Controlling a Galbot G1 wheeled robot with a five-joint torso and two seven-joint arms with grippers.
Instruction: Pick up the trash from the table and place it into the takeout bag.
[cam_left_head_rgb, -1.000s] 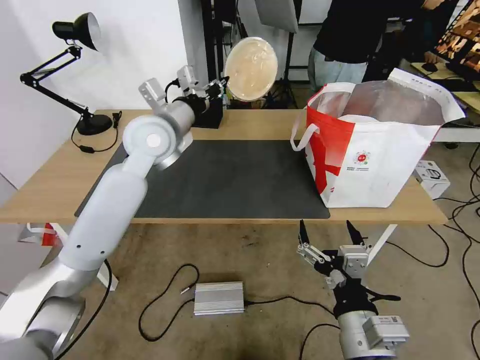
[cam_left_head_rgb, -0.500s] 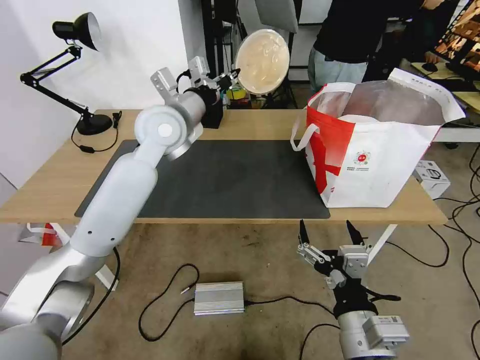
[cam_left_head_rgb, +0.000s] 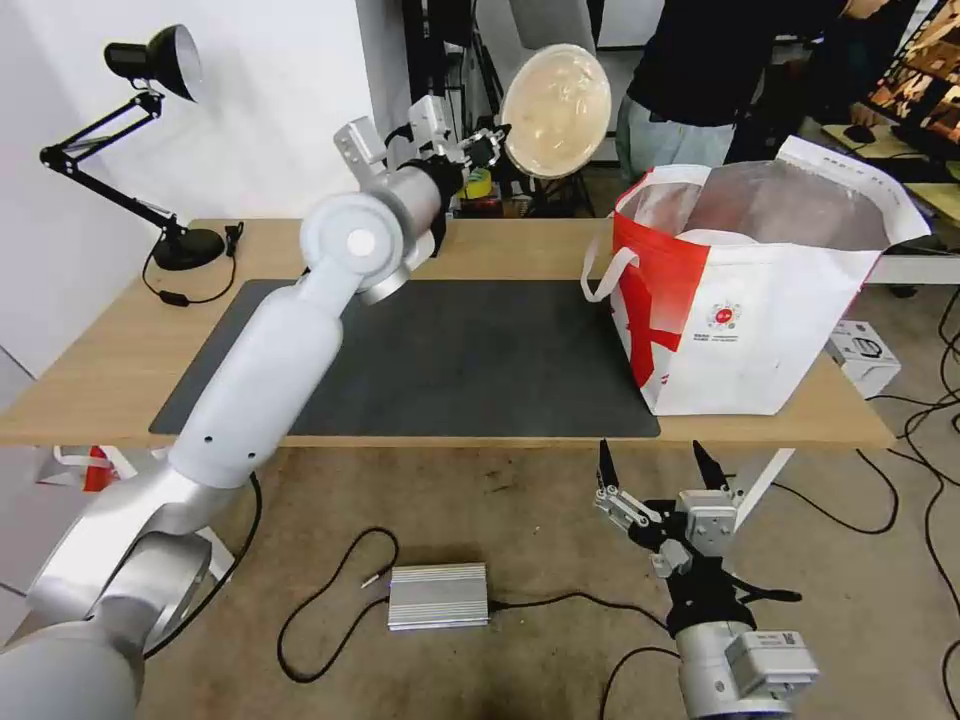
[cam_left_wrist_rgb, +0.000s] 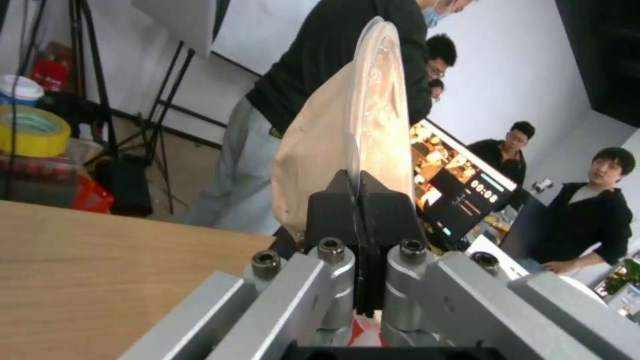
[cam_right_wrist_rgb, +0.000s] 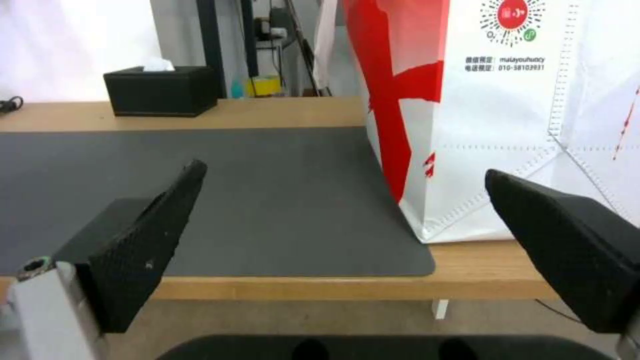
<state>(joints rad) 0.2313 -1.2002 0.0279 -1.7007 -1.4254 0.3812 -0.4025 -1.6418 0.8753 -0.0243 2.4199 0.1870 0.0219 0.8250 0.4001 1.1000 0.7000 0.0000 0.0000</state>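
My left gripper (cam_left_head_rgb: 487, 148) is raised high over the table's (cam_left_head_rgb: 110, 360) far side, shut on the rim of the beige pulp bowl (cam_left_head_rgb: 556, 110). The bowl hangs on edge, its lidded face toward me, left of the takeout bag (cam_left_head_rgb: 760, 300) and higher than its mouth. In the left wrist view the fingers (cam_left_wrist_rgb: 360, 200) pinch the bowl's rim (cam_left_wrist_rgb: 363, 115). The white-and-red bag stands open on the table's right end, foil lining showing. My right gripper (cam_left_head_rgb: 655, 470) waits open below the table's front edge; its wrist view faces the bag (cam_right_wrist_rgb: 507, 125) and dark mat (cam_right_wrist_rgb: 233, 190).
A black desk lamp (cam_left_head_rgb: 150, 70) stands at the table's back left. A black tissue box (cam_right_wrist_rgb: 160, 90) sits at the back edge. People stand behind the table. Cables and a silver power brick (cam_left_head_rgb: 437, 595) lie on the floor; a small white box (cam_left_head_rgb: 865, 355) sits right of the bag.
My left arm has carried the bowl up and to the right, closer to the bag. The right arm has not moved.
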